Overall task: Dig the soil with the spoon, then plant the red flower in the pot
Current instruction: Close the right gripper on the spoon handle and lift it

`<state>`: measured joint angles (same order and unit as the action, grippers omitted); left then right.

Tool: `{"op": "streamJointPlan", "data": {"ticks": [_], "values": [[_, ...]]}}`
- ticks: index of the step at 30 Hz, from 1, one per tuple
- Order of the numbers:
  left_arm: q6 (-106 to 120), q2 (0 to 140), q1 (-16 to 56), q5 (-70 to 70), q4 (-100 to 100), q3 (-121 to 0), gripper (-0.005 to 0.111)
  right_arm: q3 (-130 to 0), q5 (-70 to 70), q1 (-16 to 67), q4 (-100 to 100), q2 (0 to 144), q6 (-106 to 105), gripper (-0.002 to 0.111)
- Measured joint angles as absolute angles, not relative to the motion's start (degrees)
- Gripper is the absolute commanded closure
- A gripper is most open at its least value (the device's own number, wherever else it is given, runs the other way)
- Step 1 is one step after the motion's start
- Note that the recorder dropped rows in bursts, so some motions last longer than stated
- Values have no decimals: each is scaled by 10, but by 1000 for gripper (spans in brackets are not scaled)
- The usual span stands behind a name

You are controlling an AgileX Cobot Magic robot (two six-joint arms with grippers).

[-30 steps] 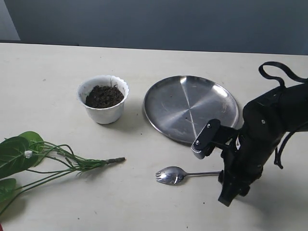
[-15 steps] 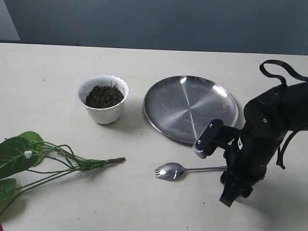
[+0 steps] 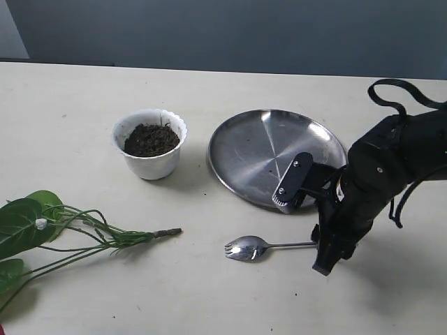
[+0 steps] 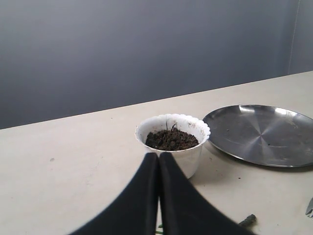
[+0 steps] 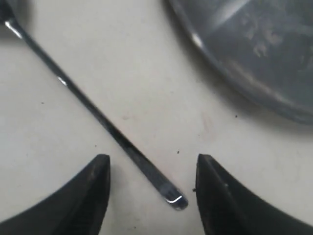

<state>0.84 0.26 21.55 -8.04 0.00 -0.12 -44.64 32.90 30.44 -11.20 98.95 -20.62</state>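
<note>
The steel spoon [image 3: 251, 248] lies flat on the table in front of the plate, its bowl pointing left. My right gripper [image 3: 323, 264] hangs over the end of the handle. In the right wrist view the spoon handle [image 5: 98, 115] ends between the open fingers of that gripper [image 5: 152, 164], touching neither. The white pot [image 3: 149, 143] holds dark soil [image 3: 151, 139]. The flower's green stems and leaves [image 3: 105, 237] lie at the left front; its red blooms are out of view. My left gripper [image 4: 158, 155] is shut and empty, in front of the pot [image 4: 188, 159].
A round steel plate [image 3: 276, 157] lies right of the pot, close behind the spoon and the right arm; it also shows as the plate [image 5: 254, 54] near the right fingers. The flower's stem tip [image 4: 247, 220] lies well below the left gripper.
The right gripper has shifted left and toward the plate, over the handle's end. The spoon turned slightly a second ago and has lain still since. The jaws stay wide.
</note>
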Motion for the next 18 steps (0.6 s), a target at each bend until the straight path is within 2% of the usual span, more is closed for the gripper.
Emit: {"op": "streamJointPlan", "data": {"ticks": [6,9,12,18], "values": [[8,3,216,-80,0,-1,106,-447,327,304,-113,1016,-208,57],[8,3,216,-80,0,-1,106,-449,328,304,-113,1017,-208,61],[8,3,216,-80,0,-1,106,-451,334,304,-108,1022,-208,72],[8,3,216,-80,0,-1,106,-454,344,306,-76,1028,-209,105]]}}
